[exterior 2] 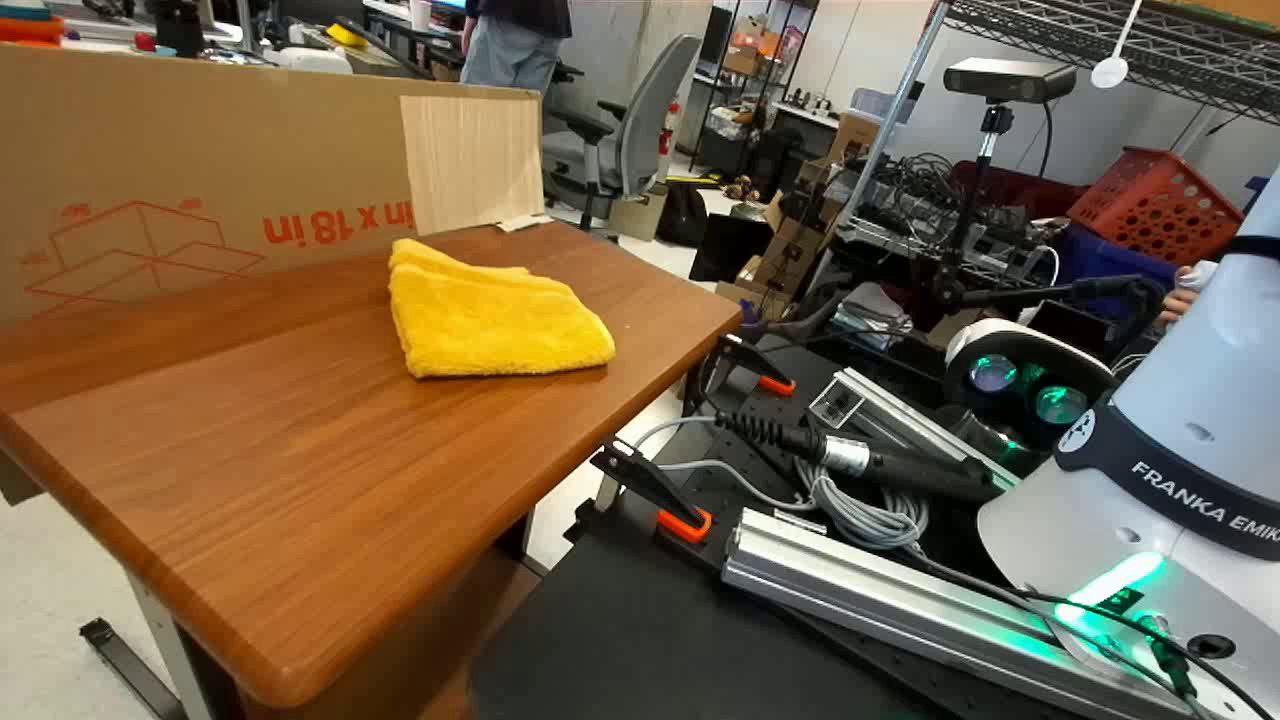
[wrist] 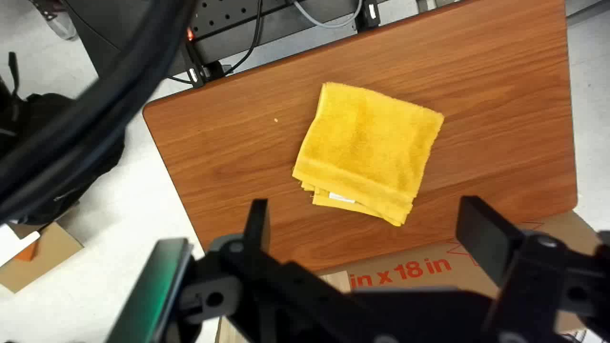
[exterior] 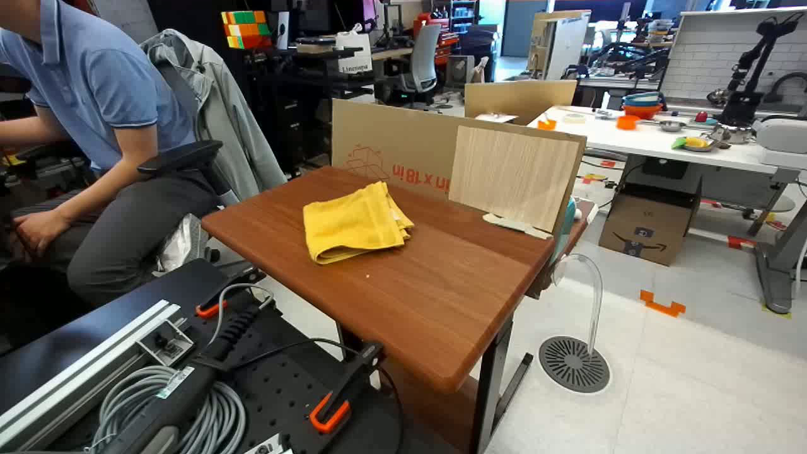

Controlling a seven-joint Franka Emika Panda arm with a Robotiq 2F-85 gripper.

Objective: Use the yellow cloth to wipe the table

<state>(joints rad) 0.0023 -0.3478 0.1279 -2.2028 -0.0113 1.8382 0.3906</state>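
The yellow cloth point(exterior: 356, 224) lies folded on the brown wooden table point(exterior: 435, 290). It also shows in an exterior view point(exterior 2: 495, 315) and in the wrist view point(wrist: 369, 145), where a small white label sticks out at its lower edge. The table shows in an exterior view point(exterior 2: 300, 440) and the wrist view point(wrist: 228, 157) too. My gripper point(wrist: 364, 209) is in the wrist view only. Its two black fingers are wide apart with nothing between them. It is above the table, apart from the cloth. The gripper is out of view in both exterior views.
A cardboard panel point(exterior: 394, 142) with a light wood-look sheet point(exterior: 517, 176) stands along one table edge. Black clamps with orange ends point(exterior 2: 685, 520) and a cable coil point(exterior 2: 870, 515) are on the black base beside the table. A seated person point(exterior: 113, 94) is close to the table.
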